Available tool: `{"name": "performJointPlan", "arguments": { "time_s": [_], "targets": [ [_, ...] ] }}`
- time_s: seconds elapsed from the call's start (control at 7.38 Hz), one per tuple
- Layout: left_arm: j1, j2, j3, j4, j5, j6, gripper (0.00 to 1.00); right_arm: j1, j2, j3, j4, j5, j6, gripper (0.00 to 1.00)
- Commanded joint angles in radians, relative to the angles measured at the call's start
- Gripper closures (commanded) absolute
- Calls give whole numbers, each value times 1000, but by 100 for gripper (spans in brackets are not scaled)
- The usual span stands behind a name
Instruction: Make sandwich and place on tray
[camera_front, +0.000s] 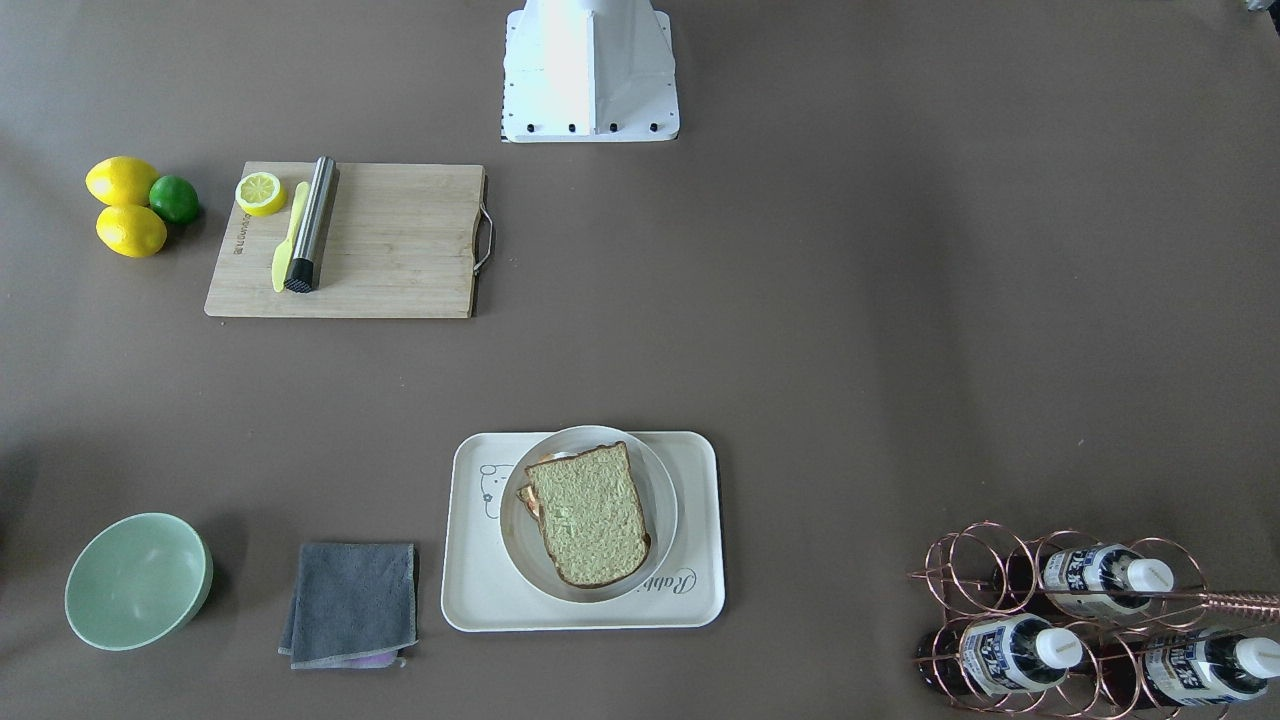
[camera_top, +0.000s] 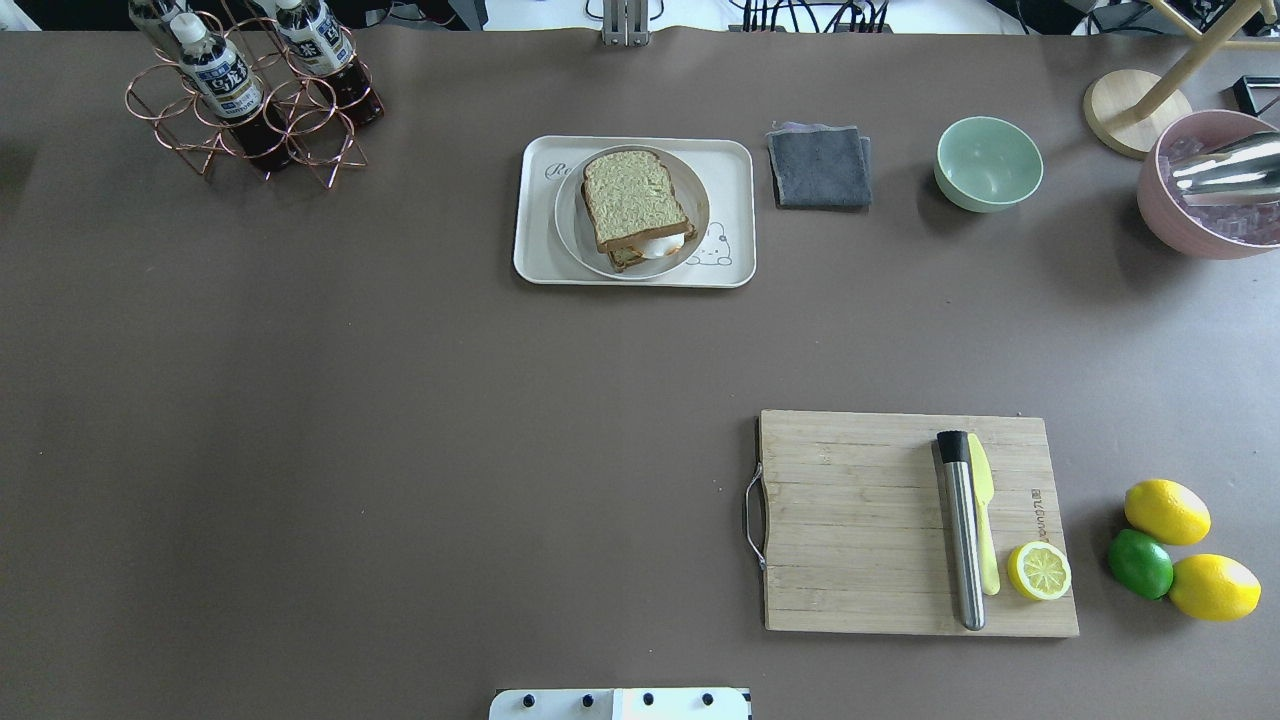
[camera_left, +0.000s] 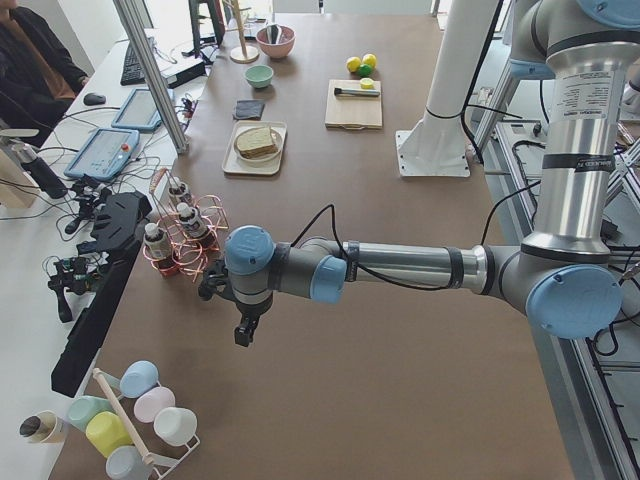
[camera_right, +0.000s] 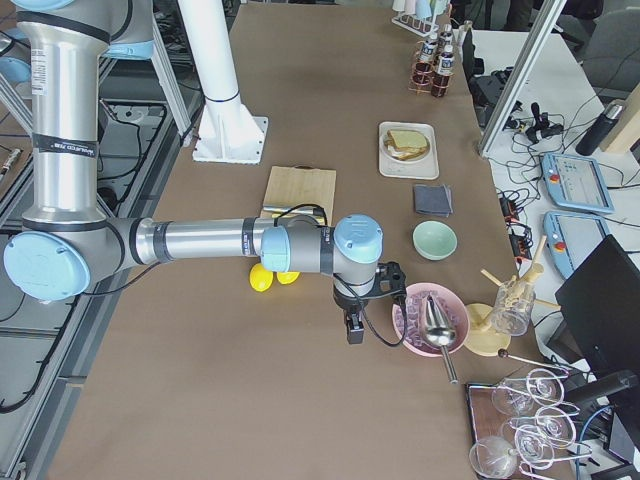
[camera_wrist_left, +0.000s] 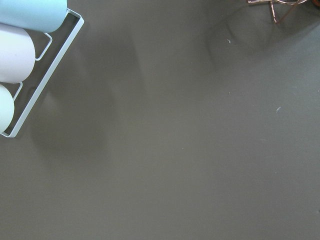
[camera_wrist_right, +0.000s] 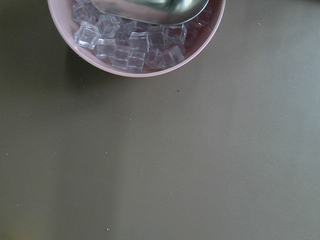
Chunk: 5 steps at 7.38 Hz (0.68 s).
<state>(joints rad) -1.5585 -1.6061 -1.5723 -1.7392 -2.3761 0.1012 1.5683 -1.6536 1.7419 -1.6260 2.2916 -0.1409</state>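
Note:
The sandwich (camera_front: 590, 515) is stacked with a tan bread slice on top, and the white egg edge peeks out in the overhead view (camera_top: 660, 247). It lies on a round white plate (camera_front: 664, 500) that sits on the cream tray (camera_front: 480, 595) at the table's operator side. Both arms are far from it. The left gripper (camera_left: 243, 335) hangs over bare table near the bottle rack. The right gripper (camera_right: 352, 330) hangs over bare table beside the pink ice bowl (camera_right: 428, 320). I cannot tell whether either gripper is open or shut. No fingers show in the wrist views.
A wooden cutting board (camera_top: 860, 520) holds a steel muddler (camera_top: 962, 540), a yellow knife and a lemon half. Lemons and a lime (camera_top: 1140, 563) lie beside it. A grey cloth (camera_top: 818, 166), a green bowl (camera_top: 988, 163) and a copper bottle rack (camera_top: 250, 100) stand along the far edge.

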Motion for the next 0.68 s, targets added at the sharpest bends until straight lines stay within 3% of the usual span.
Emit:
{"name": "performJointPlan", "arguments": {
  "time_s": [0.0, 0.54],
  "targets": [
    [0, 0, 2, 0, 0, 0, 2, 1, 0, -2, 0, -1, 0, 0],
    [0, 0, 9, -2, 0, 0, 2, 1, 0, -1, 0, -1, 0, 0]
  ]
}}
